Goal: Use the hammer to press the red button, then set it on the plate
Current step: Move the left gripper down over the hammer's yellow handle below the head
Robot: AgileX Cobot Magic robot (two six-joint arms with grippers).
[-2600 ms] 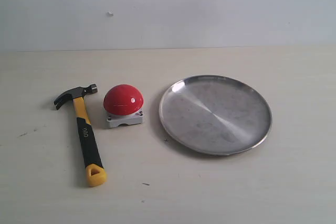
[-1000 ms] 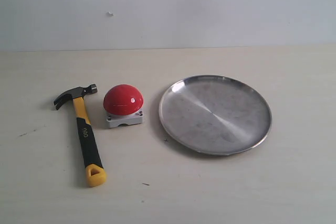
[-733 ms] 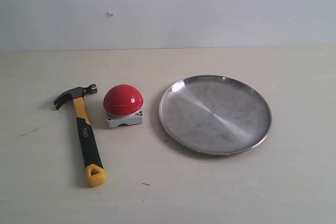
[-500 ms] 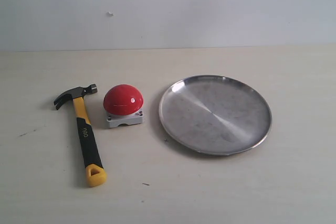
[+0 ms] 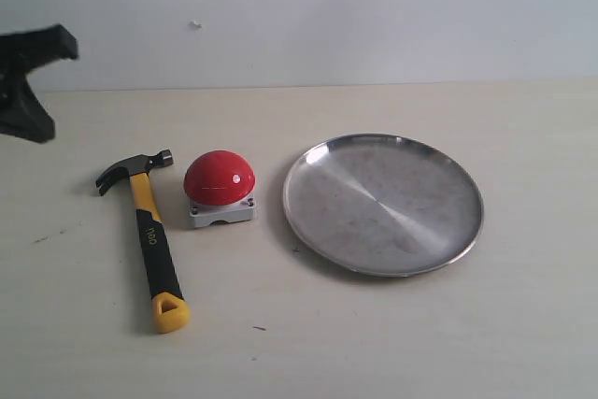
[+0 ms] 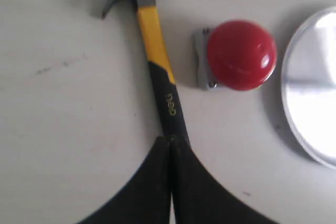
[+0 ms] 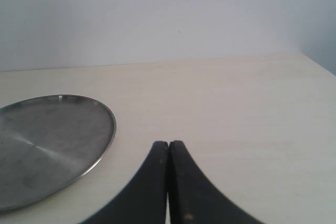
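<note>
None of the task's steps is done yet, as far as I can judge: no grasp, no press, no placing.

Furthest left, a dark part of my left arm (image 5: 28,81) shows at the edge of the exterior view, well apart from everything on the table (image 5: 84,343). My left gripper (image 6: 170,140) has its fingers pressed together with nothing between them. In the wrist view the tips line up over the black grip of the hammer (image 5: 149,235), but I cannot tell how high above it they are.

The hammer lies flat, its dark head towards the far wall and its yellow looped tip nearest the front edge. Just beside its head, to the right, sits the red button (image 5: 219,178) on its grey base, with a clear gap between the two. Further right lies the silver plate (image 5: 383,203), bare, near the button but not touching it.

My right gripper (image 7: 168,145) is also pressed closed and holds nothing, off beyond the plate's right rim.

What is left is everything. My left fingers must spread, take the handle, bring the head down on the dome, then carry the hammer over to the plate.
</note>
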